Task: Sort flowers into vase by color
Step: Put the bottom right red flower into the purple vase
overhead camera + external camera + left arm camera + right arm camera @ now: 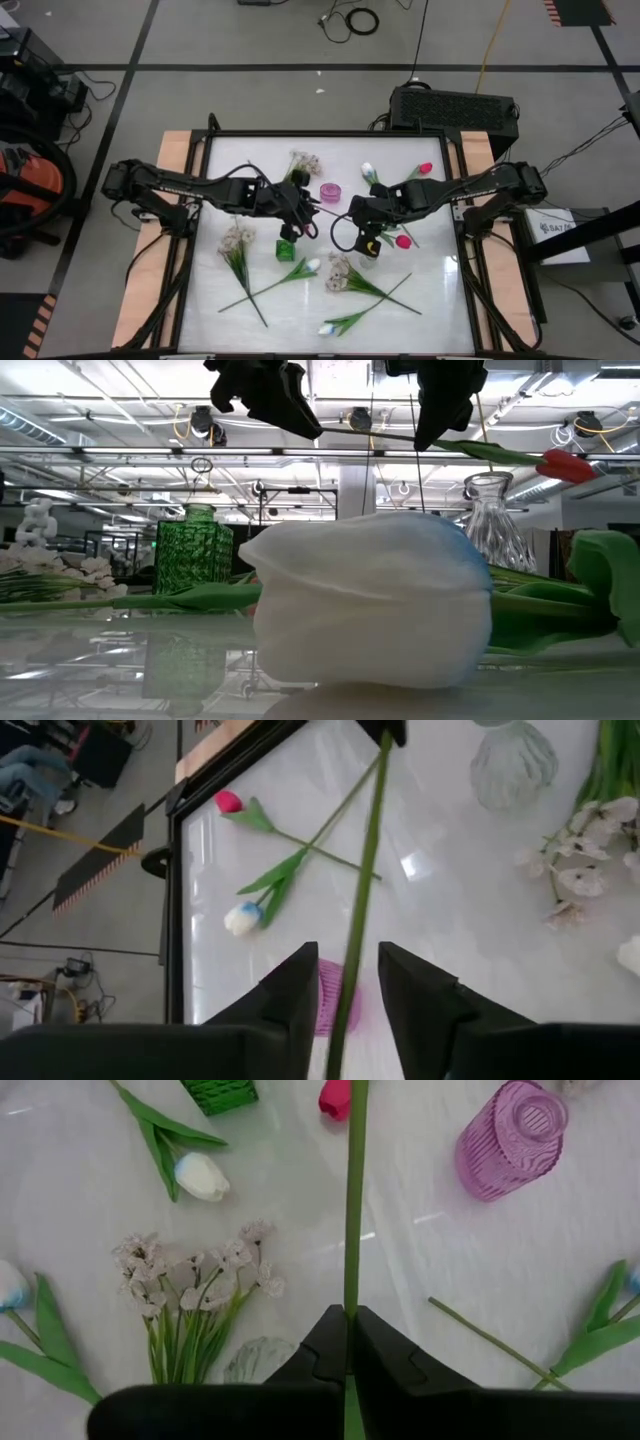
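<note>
Both arms meet mid-table: right gripper (351, 1342) pinches the light, whippy tulip stem (354, 1200) tight, left gripper (345, 995) half-closed around it, best gripped mid-stem.

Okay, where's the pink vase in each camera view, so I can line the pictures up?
High view: pink vase at table centre, between the two arms.
Low view: not visible; a white tulip fills the foreground.
Left wrist view: partly hidden behind the green stem.
Right wrist view: to one side of the stem, the green vase on the other.
Shared landmark: the green vase, in the high, low and right wrist views.
</note>
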`<action>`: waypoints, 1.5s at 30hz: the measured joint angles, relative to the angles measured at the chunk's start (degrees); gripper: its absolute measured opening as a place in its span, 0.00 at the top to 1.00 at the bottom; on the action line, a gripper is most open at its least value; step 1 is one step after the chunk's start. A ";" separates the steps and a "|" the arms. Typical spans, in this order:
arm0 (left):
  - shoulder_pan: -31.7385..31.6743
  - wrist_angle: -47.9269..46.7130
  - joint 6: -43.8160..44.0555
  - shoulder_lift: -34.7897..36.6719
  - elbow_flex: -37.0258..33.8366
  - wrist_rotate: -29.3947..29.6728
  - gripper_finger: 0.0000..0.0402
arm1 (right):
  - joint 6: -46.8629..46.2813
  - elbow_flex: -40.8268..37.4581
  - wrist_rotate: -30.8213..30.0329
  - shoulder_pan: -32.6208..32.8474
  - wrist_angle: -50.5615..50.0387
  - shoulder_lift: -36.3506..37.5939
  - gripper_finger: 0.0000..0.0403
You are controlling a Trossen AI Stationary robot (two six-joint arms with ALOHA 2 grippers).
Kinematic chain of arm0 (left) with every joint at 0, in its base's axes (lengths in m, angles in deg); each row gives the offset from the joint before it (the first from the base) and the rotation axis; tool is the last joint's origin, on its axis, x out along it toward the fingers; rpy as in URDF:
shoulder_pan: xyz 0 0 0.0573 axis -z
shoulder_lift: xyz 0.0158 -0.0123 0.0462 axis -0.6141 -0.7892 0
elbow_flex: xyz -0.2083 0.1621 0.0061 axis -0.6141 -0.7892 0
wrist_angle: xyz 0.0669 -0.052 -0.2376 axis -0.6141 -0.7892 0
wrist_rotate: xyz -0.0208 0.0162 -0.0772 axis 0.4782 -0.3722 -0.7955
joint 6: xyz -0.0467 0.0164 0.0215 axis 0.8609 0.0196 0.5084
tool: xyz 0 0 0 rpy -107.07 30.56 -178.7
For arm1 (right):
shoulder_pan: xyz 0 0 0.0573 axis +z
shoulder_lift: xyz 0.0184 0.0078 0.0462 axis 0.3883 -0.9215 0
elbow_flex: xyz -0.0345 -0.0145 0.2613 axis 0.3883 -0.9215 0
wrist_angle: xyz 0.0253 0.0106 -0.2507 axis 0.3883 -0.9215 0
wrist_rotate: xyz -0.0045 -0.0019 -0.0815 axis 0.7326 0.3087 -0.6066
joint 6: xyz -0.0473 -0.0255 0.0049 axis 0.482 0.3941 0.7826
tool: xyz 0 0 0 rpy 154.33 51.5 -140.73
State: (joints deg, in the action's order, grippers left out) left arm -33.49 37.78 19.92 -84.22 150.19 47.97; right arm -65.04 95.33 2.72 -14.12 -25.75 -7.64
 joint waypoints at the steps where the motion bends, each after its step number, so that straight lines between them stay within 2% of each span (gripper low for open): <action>1: -0.01 -0.27 0.00 0.00 -0.01 -0.06 0.74 | 0.01 0.00 0.00 0.00 0.00 0.00 1.00; 10: 0.17 -1.25 0.39 0.00 -0.02 -0.18 0.96 | 0.08 0.00 -0.15 0.00 0.02 0.00 0.99; 13: 0.15 -2.48 1.38 0.00 -0.04 -0.22 0.97 | 0.96 0.00 -2.39 0.25 0.36 0.00 0.96; 18: 0.22 -6.66 1.84 1.08 -0.07 -0.24 0.98 | 3.95 0.27 -5.40 0.97 1.40 0.00 0.82; 23: -0.36 -16.38 7.44 5.29 -0.07 -1.83 0.99 | 6.27 2.32 -9.62 2.41 0.79 1.46 0.64; 26: -1.06 -22.20 12.25 9.59 -0.16 -3.12 0.99 | 8.08 2.45 -13.47 3.76 0.72 4.31 0.56; 30: -1.11 -25.93 17.51 17.02 -1.92 -3.31 0.99 | 8.46 2.19 -16.86 5.19 0.72 9.62 0.51; 36: -0.85 -23.34 24.82 31.20 -6.52 -2.79 0.99 | 7.60 -4.84 -19.32 6.86 4.58 19.26 0.50; 41: -0.85 -17.58 27.22 41.65 -12.16 0.15 0.99 | 8.10 -14.97 -19.60 7.52 20.41 26.78 0.50; 45: -0.85 -6.20 27.68 47.01 -17.96 0.14 0.99 | 10.84 -24.14 -19.61 7.49 36.53 29.50 0.50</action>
State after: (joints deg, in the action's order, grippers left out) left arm -34.34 31.58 47.61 -37.21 132.23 48.11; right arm -54.20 71.19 -16.90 -6.63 10.78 21.86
